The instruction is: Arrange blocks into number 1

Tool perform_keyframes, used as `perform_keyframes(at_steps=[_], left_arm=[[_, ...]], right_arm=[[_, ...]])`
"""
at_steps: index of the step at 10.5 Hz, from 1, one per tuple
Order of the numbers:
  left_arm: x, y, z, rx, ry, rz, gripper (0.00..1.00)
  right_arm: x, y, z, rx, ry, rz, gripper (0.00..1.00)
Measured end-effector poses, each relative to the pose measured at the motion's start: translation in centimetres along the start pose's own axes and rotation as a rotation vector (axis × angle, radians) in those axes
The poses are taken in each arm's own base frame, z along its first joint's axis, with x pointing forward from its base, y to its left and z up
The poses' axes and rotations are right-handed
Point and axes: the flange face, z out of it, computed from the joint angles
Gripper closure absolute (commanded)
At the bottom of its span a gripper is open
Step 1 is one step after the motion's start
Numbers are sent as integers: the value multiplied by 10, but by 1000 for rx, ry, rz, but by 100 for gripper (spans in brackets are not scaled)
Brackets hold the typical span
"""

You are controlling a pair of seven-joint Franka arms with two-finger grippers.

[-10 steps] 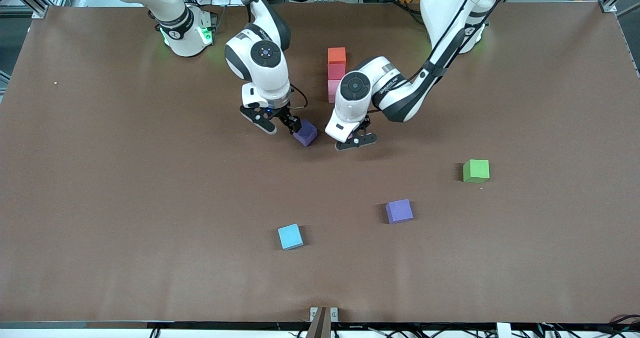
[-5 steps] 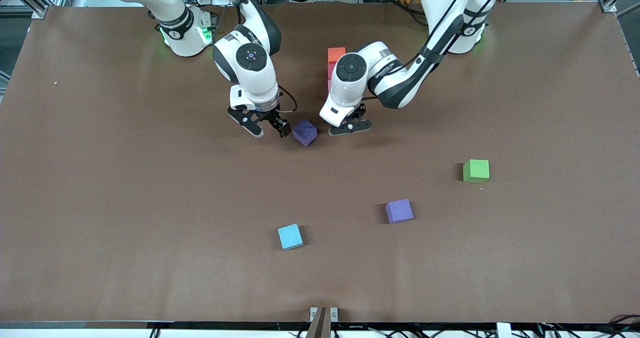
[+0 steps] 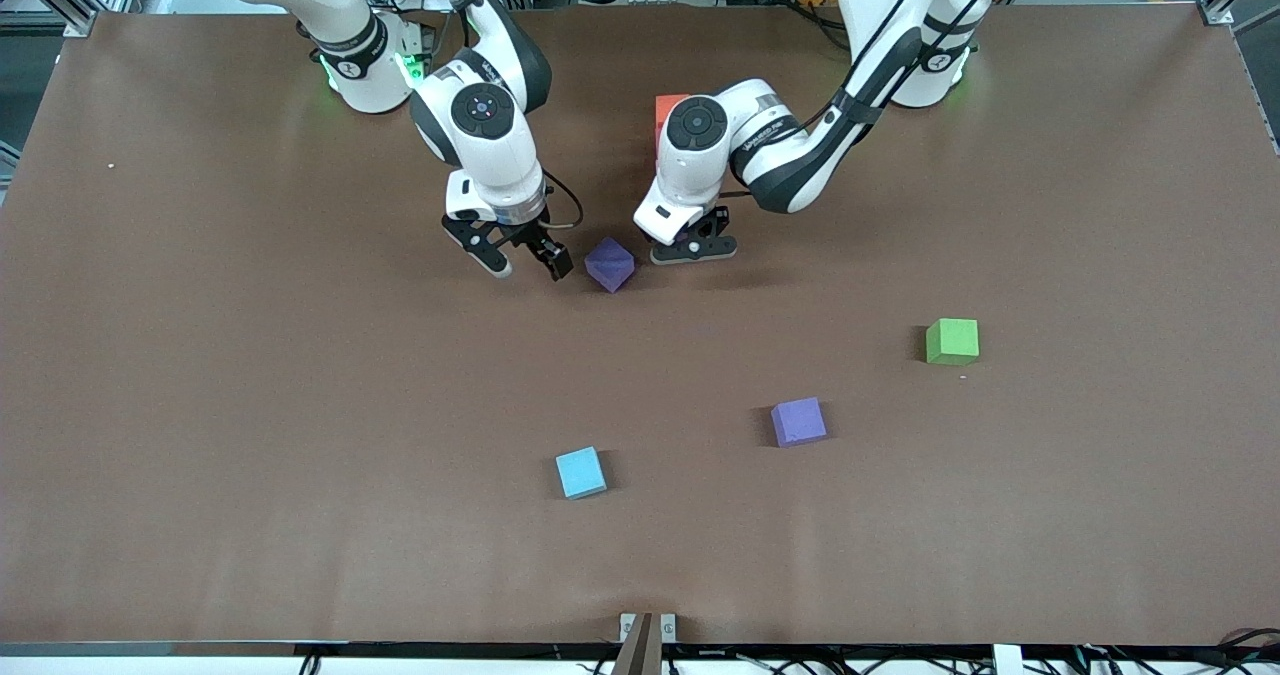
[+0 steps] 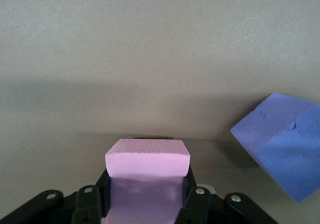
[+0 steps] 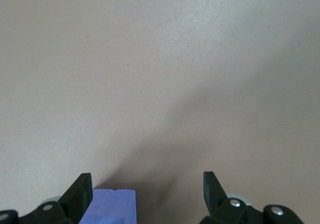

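My left gripper (image 3: 690, 247) is shut on a pink block (image 4: 147, 159) and hangs low over the table, just in front of the column of blocks. Of that column only the orange block (image 3: 666, 107) shows; the left arm hides the rest. A dark purple block (image 3: 610, 263) sits on the table, turned corner-on, between the two grippers, and also shows in the left wrist view (image 4: 282, 144). My right gripper (image 3: 525, 260) stands open beside it, toward the right arm's end. One corner of the purple block (image 5: 112, 206) lies by one of its fingers.
A lighter purple cube (image 3: 798, 421), a green cube (image 3: 951, 341) and a light blue cube (image 3: 580, 472) lie apart, nearer the front camera. The brown table (image 3: 250, 405) stretches wide around them.
My right gripper has drawn back off the dark purple block toward its base, leaving it on the table. The left gripper has carried the pink block toward the column, hiding more of it.
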Motion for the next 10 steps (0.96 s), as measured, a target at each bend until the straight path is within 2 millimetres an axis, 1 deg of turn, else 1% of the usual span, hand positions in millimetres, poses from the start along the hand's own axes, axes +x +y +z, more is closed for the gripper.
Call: perform_keyframes(at_steps=[2,4,7,10], left_arm=[[-11,5,1,-4,-7,18,100],[-17,8,1,-6,-11,28,100],[-22,5,6,2,-7,49,100],[-34,2,16,3,-1,58,100]], right_arm=[[0,3,3,-4,0,3,2],[0,6,7,0,0,4,2],[-1,8,9,-1,0,5,3],[-1,8,9,0,0,5,3]])
